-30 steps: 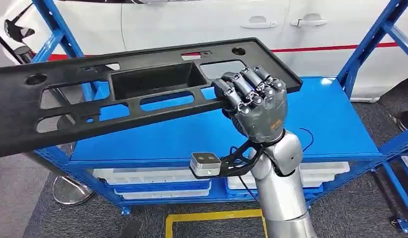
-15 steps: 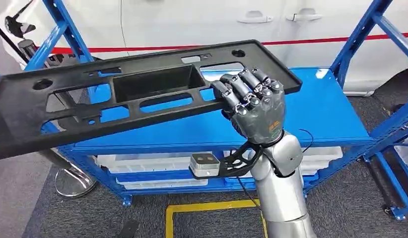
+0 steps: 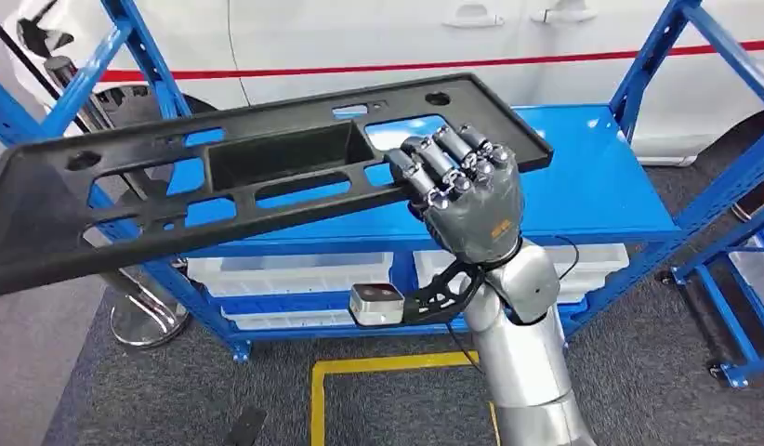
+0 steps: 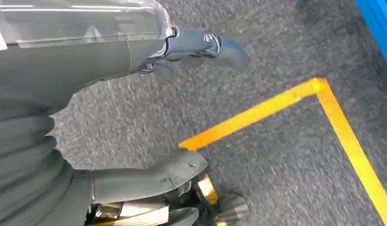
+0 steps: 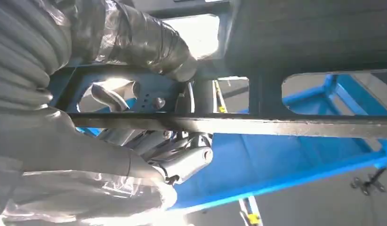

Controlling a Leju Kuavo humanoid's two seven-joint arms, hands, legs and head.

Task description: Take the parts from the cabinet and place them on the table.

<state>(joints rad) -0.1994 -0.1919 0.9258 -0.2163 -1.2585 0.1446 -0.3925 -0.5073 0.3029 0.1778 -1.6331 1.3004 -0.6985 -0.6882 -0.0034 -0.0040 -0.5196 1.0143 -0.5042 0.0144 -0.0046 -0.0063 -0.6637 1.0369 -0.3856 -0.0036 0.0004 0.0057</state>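
Note:
A long black plastic panel [image 3: 285,153] with several cut-outs and a central recess is held in the air, above and in front of the blue cabinet shelf [image 3: 583,186]. My right hand [image 3: 467,200] grips its near edge toward the right end, fingers curled over the top. From the right wrist view, the panel [image 5: 300,37] crosses the picture, with my right hand [image 5: 88,141] wrapped around a bar of it. My left hand [image 4: 88,66] hangs over the carpet with thumb and fingers apart, holding nothing.
The blue cabinet's lower shelf holds white bins [image 3: 295,274]. A white car [image 3: 360,32] stands behind the cabinet. Yellow floor tape [image 3: 397,364] marks the grey carpet in front. A round metal stand base [image 3: 146,321] sits at the cabinet's left, and another blue rack [image 3: 731,279] at the right.
The whole picture has shifted, so the camera has moved: the cabinet now sits a little farther away and more of the floor shows. My right hand keeps its grip on the panel.

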